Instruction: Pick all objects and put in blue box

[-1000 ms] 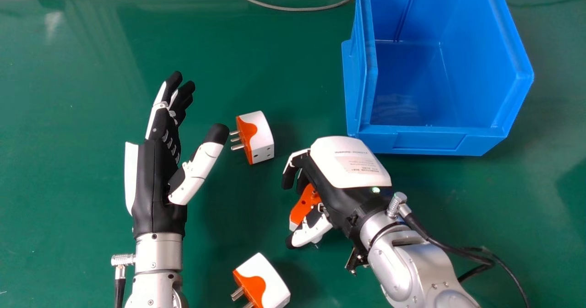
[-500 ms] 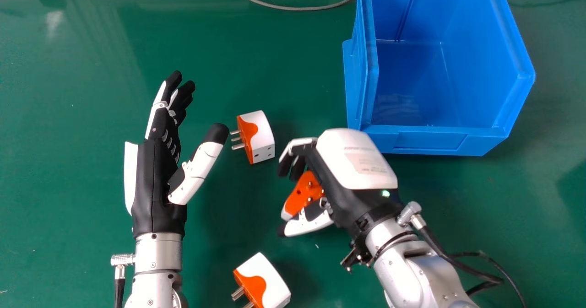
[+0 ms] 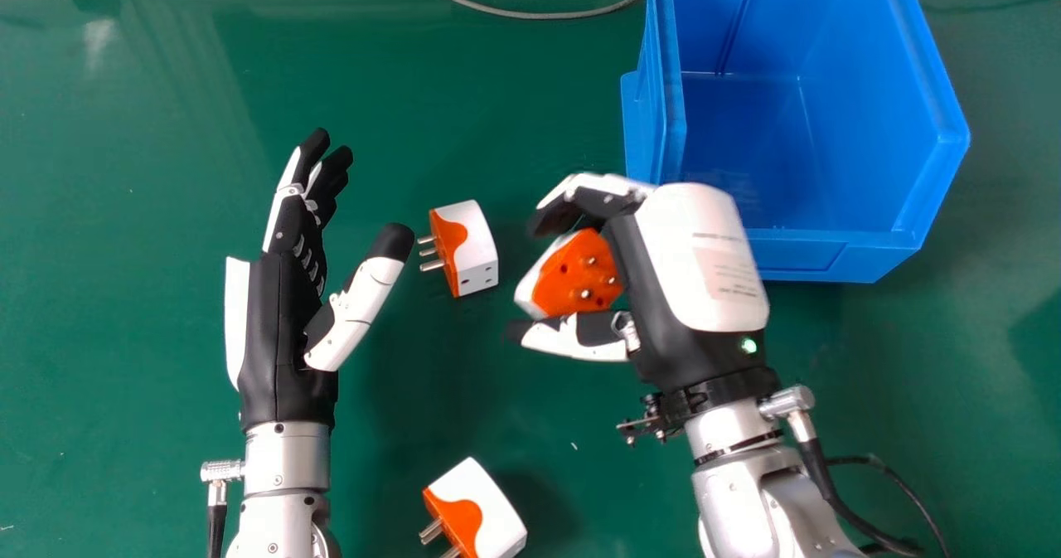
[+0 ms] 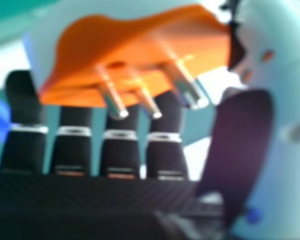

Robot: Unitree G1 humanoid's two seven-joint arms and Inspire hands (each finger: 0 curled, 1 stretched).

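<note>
Right hand (image 3: pixel 700 264) grips a blocky orange-and-white plastic adapter (image 3: pixel 568 280); transfer step likely needs lifting over the blue plastic box (image 3: pixel 845 255), ahead-right.

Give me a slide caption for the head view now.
Right hand grips an orange-and-white plug adapter beside the blue box; two more lie on the table.

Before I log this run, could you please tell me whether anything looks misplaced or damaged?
Nothing stands out: the right hand holds one adapter, a second adapter and third adapter rest on the table, and the blue box shows no visible damage.
</note>
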